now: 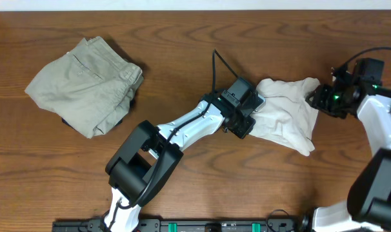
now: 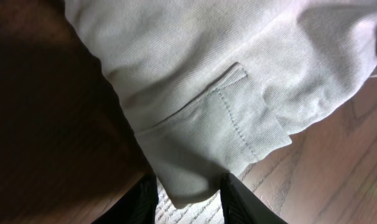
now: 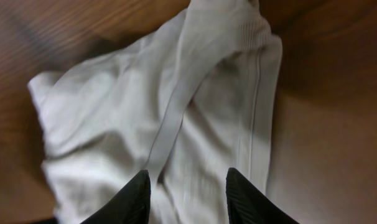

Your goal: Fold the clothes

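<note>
A hemmed corner of the T-shirt [image 2: 226, 81] is bracketed by the fingers of the left gripper [image 2: 188, 200], a clamp not being confirmable, and the opposite edge is straddled by the parted right gripper [image 3: 187, 193], evidently so that the crumpled garment between them can be drawn flat on the table [image 1: 195, 38].

A pale off-white T-shirt [image 1: 287, 115] lies crumpled on the brown wooden table [image 1: 182, 38], right of centre. The left claw [image 1: 253, 113] sits at the shirt's left edge, at the end of a white arm that slants in from the near side. The right claw [image 1: 315, 98] meets the shirt's upper right corner (whether either one pinches cloth is unclear from above). Folded khaki-olive trousers [image 1: 86, 84] lie well apart at far left.
</note>
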`<action>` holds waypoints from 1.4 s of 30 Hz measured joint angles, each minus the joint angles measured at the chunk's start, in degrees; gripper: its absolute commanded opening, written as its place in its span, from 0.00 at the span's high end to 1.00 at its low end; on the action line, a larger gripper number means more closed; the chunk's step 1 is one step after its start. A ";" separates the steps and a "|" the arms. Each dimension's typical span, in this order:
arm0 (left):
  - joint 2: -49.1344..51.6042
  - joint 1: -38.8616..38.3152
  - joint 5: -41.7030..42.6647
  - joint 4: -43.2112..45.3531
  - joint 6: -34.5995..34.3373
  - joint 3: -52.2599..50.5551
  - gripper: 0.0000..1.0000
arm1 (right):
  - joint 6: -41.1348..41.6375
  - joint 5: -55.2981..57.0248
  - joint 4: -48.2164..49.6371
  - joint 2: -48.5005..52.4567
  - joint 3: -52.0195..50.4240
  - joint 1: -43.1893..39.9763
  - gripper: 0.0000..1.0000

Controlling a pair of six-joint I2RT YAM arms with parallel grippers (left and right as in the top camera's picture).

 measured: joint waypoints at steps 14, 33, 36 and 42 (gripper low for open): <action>0.00 0.00 0.00 -1.36 0.00 0.00 0.64 | 9.25 -6.34 16.87 13.64 -0.20 0.00 0.82; 0.00 0.00 0.00 -1.86 0.00 0.00 0.64 | 13.14 -16.41 27.65 13.77 -0.35 -4.52 0.83; 0.00 0.00 0.00 -1.86 0.00 0.00 0.60 | 13.42 -16.63 27.69 13.62 -0.35 -5.55 0.65; 0.00 0.13 0.02 -2.40 0.07 0.00 0.39 | 13.29 -17.49 25.09 13.53 -0.33 -7.28 0.61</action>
